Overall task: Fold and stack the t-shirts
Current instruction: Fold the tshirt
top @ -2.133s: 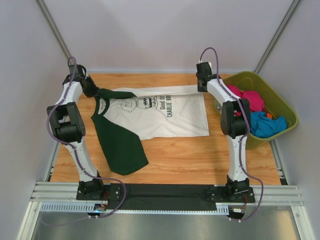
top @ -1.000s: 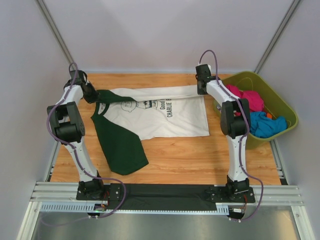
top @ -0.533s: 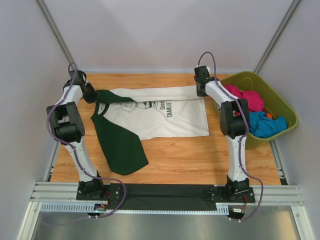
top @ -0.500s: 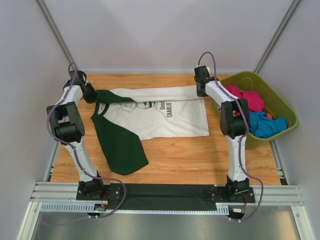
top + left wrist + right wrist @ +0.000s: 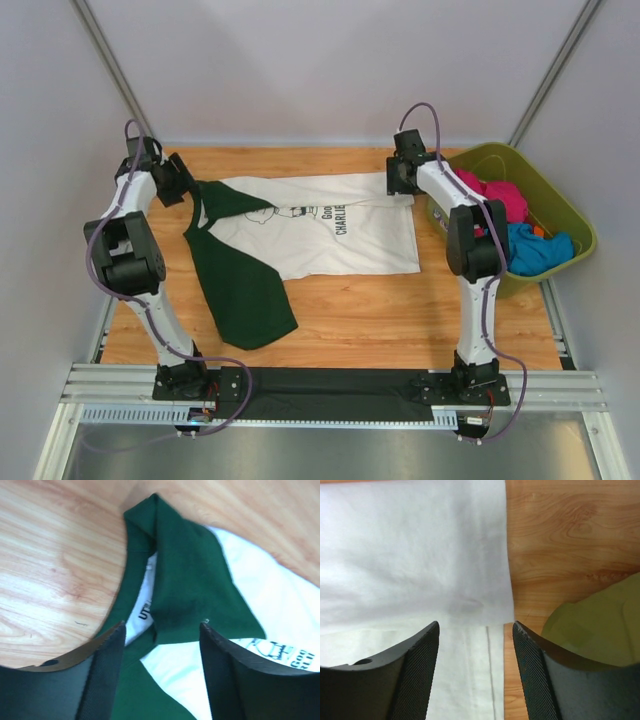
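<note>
A white t-shirt [image 5: 330,240] with dark green sleeves lies flat on the wooden table, its print facing up. Its far strip is folded over toward me. One green sleeve [image 5: 240,290] stretches toward the near left. The other green sleeve [image 5: 195,580] lies folded over the collar. My left gripper [image 5: 178,182] hovers open above that collar corner [image 5: 162,625], nothing between its fingers [image 5: 105,670]. My right gripper [image 5: 397,182] is open over the shirt's folded far right corner [image 5: 475,625], holding nothing. More t-shirts, a pink one [image 5: 505,200] and a blue one [image 5: 535,250], are in the bin.
An olive green bin [image 5: 500,150] stands at the right edge of the table, close to my right gripper, and its corner [image 5: 590,625] shows in the right wrist view. Bare wood lies between the shirt and the arm bases.
Both grippers went from shut on the shirt's far edge to open and let it go. The far strip and green sleeve now lie folded over the shirt. The left arm drew back slightly.
</note>
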